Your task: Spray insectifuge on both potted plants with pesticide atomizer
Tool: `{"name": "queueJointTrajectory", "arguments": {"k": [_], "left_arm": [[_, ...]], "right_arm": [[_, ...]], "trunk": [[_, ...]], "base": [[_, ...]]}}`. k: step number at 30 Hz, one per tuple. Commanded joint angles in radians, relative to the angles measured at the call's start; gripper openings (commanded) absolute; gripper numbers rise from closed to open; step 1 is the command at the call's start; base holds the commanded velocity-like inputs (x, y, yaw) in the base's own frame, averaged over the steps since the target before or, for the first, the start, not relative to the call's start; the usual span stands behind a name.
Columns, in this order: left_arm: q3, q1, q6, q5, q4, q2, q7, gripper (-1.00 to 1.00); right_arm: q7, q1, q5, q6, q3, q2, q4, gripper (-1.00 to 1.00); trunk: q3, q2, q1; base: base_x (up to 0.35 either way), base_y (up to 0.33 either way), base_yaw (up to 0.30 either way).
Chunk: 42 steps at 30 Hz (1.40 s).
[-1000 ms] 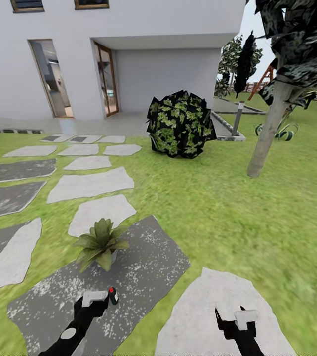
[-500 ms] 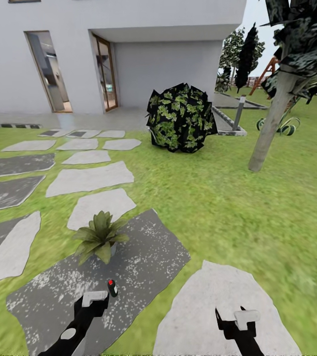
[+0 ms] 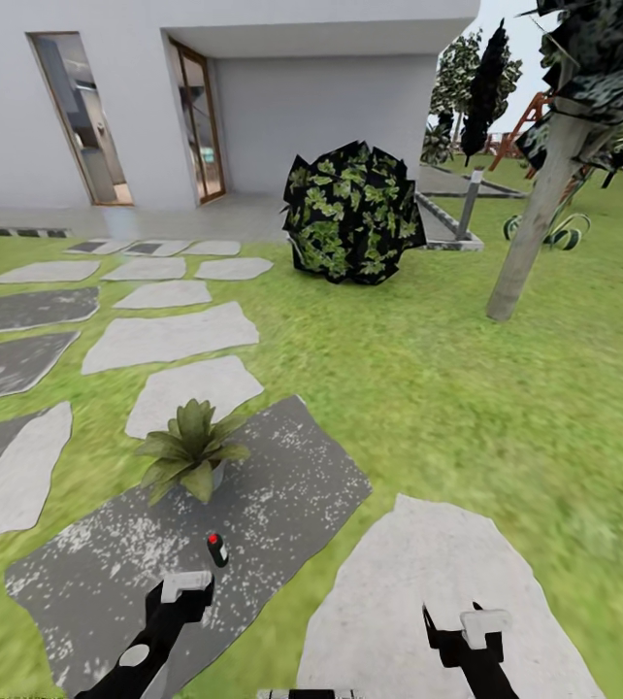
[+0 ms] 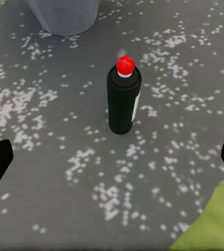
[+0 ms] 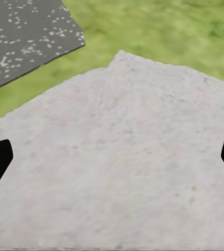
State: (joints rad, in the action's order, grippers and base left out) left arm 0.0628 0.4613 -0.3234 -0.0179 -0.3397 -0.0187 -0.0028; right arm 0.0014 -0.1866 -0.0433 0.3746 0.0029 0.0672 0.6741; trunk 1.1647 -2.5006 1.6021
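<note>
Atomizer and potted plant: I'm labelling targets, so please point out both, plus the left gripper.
pesticide atomizer (image 4: 123,102), left wrist view: middle of the dark body.
potted plant (image 3: 189,454), head view: centre of the leaf rosette.
left gripper (image 3: 186,585), head view: white finger block.

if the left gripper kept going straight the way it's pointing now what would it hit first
Most likely the pesticide atomizer, standing upright on the dark speckled stepping stone roughly centred ahead of the open left gripper. Depth is unclear; if the line runs low, it may meet the stone first.
</note>
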Motion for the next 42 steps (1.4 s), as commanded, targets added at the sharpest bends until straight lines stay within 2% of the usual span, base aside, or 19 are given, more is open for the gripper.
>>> {"name": "queueJointTrajectory", "arguments": {"k": [1,14,24,42], "left_arm": [[0.003,0.000,-0.003,-0.002,0.001,0.000,0.000,1.00],[0.004,0.002,-0.003,-0.002,0.000,-0.001,0.000,1.00],[0.004,0.001,-0.007,-0.002,0.001,-0.001,0.000,1.00],[0.007,0.000,-0.010,-0.001,0.001,-0.001,0.002,1.00]], "right_arm": [[0.000,-0.001,-0.004,0.003,0.000,0.000,-0.001,1.00],[0.000,-0.001,-0.004,0.003,0.000,0.000,-0.001,1.00],[0.000,-0.001,-0.004,0.003,0.000,0.000,-0.001,1.00],[0.000,-0.001,-0.004,0.003,0.000,0.000,-0.001,1.00]], "trunk": [[0.006,-0.001,0.000],[0.076,-0.004,0.006],[0.087,-0.004,0.006],[0.088,-0.004,0.006]], "base": [[0.000,0.000,-0.087],[0.000,0.000,-0.154],[0.000,0.000,-0.158],[0.058,0.042,-0.007]]}}
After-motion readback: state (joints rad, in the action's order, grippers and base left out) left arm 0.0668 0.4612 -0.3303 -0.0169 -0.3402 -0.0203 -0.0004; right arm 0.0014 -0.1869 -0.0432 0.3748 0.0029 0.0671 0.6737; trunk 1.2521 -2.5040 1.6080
